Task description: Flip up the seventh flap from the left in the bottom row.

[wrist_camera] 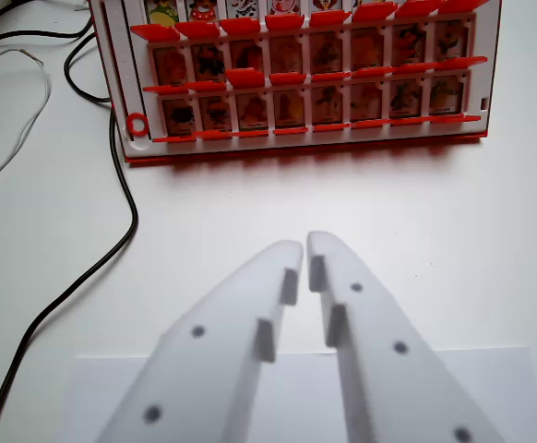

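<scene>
While I look through the wrist camera, I see my white hand (305, 247) low in the middle of the picture. Its two fingers (250, 305) are nearly together, with only a thin gap between the tips, and they hold nothing. The hand hangs over the white desk (453, 212), well apart from the game board.

The red and white game board (305, 78) stands at the top of the picture. It has rows of little picture flaps in red frames. In the bottom row I count eight flaps. The seventh flap (405, 98) from the wrist view's left sits near the board's right end, just beside the last one. Its picture is too blurry for me to make out.

A black cable (112, 249) curves down the wrist view's left side of the desk. A sheet of white paper (490, 388) lies under the hand at the bottom.
</scene>
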